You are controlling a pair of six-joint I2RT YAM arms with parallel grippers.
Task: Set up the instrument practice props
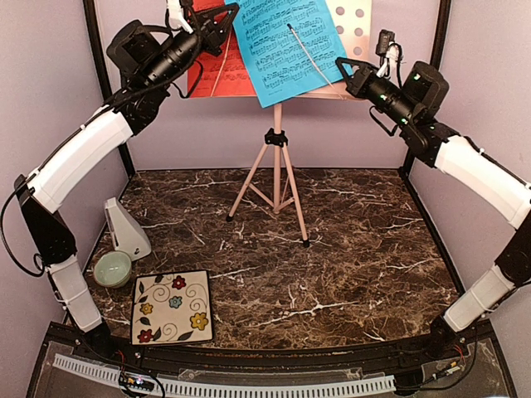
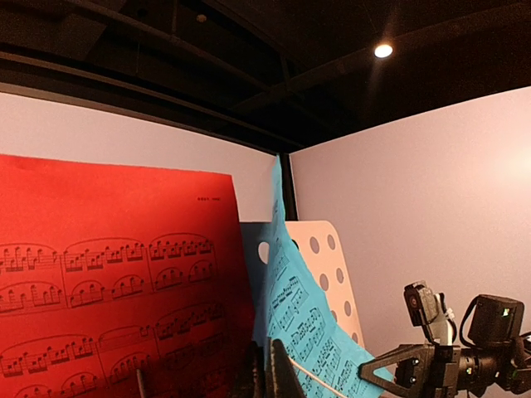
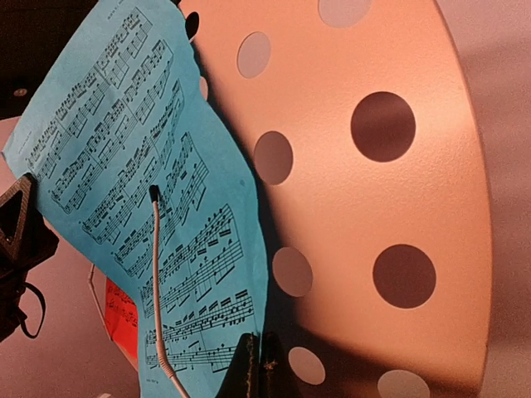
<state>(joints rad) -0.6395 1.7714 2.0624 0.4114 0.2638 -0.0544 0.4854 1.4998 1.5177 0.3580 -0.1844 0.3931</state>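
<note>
Left claw (image 1: 227, 14) and right claw (image 1: 341, 65) pinch opposite edges of the blue sheet (image 1: 286, 46), high above the table (image 1: 357, 249).

Tripod legs (image 1: 277, 178) stand mid-table; metronome (image 1: 126, 228), bowl (image 1: 112, 268), tile (image 1: 172, 307) crowd near-left; right side passable.

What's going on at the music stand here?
Both arms are raised to the pink music stand. The left end effector and the right end effector are each shut, apparently pinching opposite edges of the blue sheet, which sits crooked on the desk beside the red sheet. The white metronome stands on the table, untouched.
</note>
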